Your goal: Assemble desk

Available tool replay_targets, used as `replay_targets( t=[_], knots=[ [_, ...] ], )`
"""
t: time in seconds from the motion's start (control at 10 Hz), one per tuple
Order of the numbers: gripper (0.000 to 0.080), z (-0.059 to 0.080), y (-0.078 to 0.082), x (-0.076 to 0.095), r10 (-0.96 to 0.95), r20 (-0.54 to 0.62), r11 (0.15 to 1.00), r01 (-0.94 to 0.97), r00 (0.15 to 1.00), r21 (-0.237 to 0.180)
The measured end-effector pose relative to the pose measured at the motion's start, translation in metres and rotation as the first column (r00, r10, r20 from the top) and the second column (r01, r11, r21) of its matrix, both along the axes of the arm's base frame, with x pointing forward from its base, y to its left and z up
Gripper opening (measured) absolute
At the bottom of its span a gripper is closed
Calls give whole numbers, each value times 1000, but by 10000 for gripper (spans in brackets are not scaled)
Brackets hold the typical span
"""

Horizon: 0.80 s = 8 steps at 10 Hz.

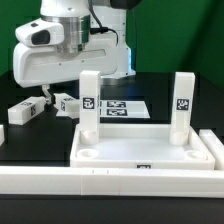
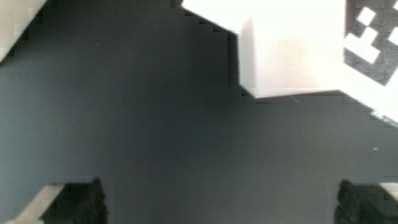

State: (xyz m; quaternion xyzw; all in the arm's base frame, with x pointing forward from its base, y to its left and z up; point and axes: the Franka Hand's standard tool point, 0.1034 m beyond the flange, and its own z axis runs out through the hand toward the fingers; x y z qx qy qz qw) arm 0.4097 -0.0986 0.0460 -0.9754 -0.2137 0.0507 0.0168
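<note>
The white desk slab (image 1: 140,152) lies flat with two white legs standing upright in its back corners, one (image 1: 90,100) toward the exterior view's left and one (image 1: 183,104) toward its right. Two loose legs (image 1: 25,111) (image 1: 68,103) lie on the dark table left of the slab. My gripper (image 1: 52,90) hangs over these loose legs. In the wrist view the gripper (image 2: 221,204) is open, with only bare dark table between its fingertips (image 2: 71,200). A tagged white leg (image 2: 294,55) lies ahead of the jaws, apart from them. The edge of another white part (image 2: 15,40) shows at the frame's side.
The marker board (image 1: 122,105) lies flat behind the slab, between the upright legs. A long low white rail (image 1: 100,186) runs along the front of the table, against the slab's near edge.
</note>
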Motion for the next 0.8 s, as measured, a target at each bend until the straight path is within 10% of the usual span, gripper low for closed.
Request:
replay_targets(
  t=[0.8],
  knots=[
    [649, -14, 26, -18, 114, -96, 990, -121, 989, -73]
  ],
)
